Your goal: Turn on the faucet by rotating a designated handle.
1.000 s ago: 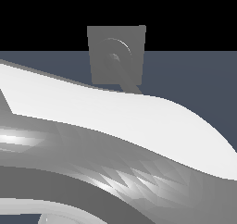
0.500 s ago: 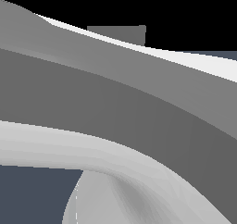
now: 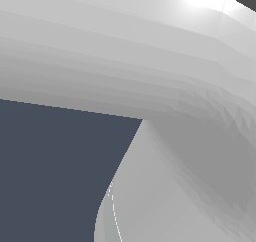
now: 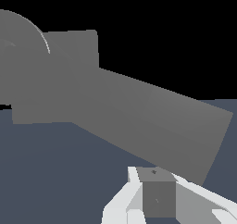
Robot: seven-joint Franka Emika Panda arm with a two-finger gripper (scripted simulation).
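In the wrist view the faucet (image 4: 69, 75) is a plain grey plate with a raised ring at its middle. The handle (image 4: 157, 121) is a long grey bar running out from the plate's hub toward my gripper. My gripper (image 4: 155, 183) shows as white finger parts with a grey pad (image 4: 158, 197), just below the bar's free end. I cannot tell whether it touches the bar, or how the jaws stand. In the exterior view my white arm (image 3: 150, 61) fills the picture and hides the faucet, the handle and the gripper.
Dark blue-grey floor (image 3: 50, 171) shows under the arm in the exterior view and around the faucet in the wrist view (image 4: 55, 172). Black background lies behind the plate.
My arm has swung across the exterior camera and now covers the faucet plate, which showed at the back one second ago.
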